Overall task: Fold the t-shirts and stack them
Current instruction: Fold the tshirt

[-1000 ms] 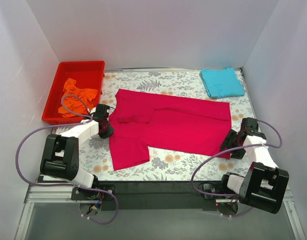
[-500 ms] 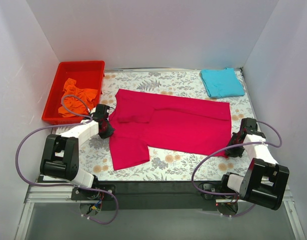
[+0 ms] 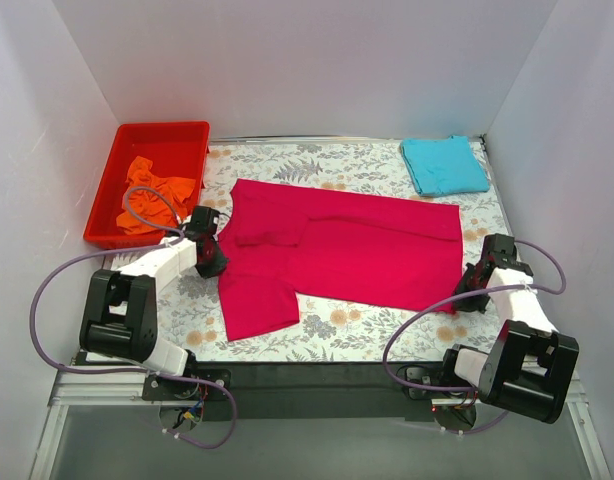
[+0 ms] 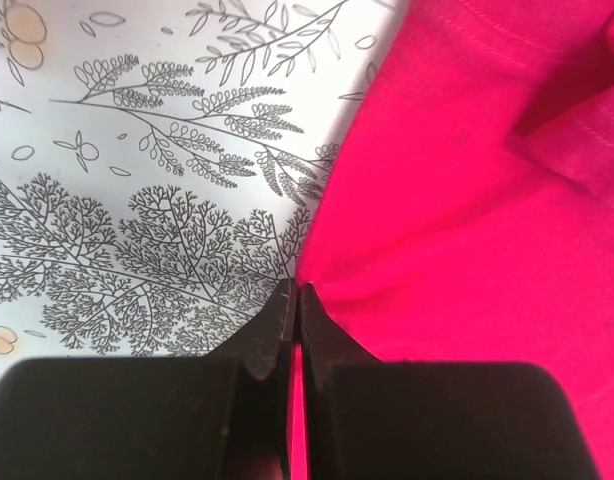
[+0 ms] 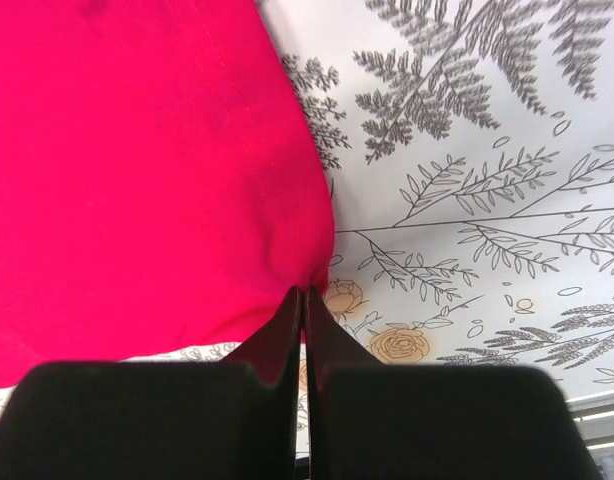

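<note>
Wrist views only: left tool (image 4: pixel 292 300) and right tool (image 5: pixel 303 300) each pinched closed on crimson shirt (image 3: pixel 337 250) edge.

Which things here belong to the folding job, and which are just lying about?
Job:
crimson t-shirt, partly folded, pinched by the left gripper and right gripper
turquoise t-shirt, folded
orange t-shirt, crumpled in the bin

Lying about:
red bin
floral table cover

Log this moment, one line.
left gripper: shut on crimson shirt | right gripper: shut on it | turquoise shirt: folded | orange shirt: in bin
</note>
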### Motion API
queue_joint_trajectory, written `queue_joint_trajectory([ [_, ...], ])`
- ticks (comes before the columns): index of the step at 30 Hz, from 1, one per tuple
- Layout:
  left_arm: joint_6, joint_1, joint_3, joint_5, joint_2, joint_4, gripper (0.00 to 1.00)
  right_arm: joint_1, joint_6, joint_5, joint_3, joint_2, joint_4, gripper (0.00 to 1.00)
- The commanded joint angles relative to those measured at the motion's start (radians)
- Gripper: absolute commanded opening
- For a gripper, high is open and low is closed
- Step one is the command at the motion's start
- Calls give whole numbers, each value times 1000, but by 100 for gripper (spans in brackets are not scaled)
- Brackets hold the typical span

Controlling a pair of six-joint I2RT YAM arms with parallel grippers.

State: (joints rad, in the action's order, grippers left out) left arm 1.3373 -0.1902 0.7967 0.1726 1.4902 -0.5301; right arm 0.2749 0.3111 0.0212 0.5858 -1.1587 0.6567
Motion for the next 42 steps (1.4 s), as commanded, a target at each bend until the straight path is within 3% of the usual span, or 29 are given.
queue_joint_trajectory([
  [1,-35,0,70,5,-44,-64,0,3,-16,11,88,19,29,1],
  [13,-69,11,309,-64,84,-160,0,4,-58,13,304,-96,43,1],
  [24,-64,57,475,-123,205,-215,0,6,-52,-50,468,-305,40,1],
  [32,-50,116,550,-229,265,-220,0,6,-44,-59,522,-403,38,1],
  [42,-43,138,636,-263,332,-199,0,6,-44,-52,556,-455,26,1],
])
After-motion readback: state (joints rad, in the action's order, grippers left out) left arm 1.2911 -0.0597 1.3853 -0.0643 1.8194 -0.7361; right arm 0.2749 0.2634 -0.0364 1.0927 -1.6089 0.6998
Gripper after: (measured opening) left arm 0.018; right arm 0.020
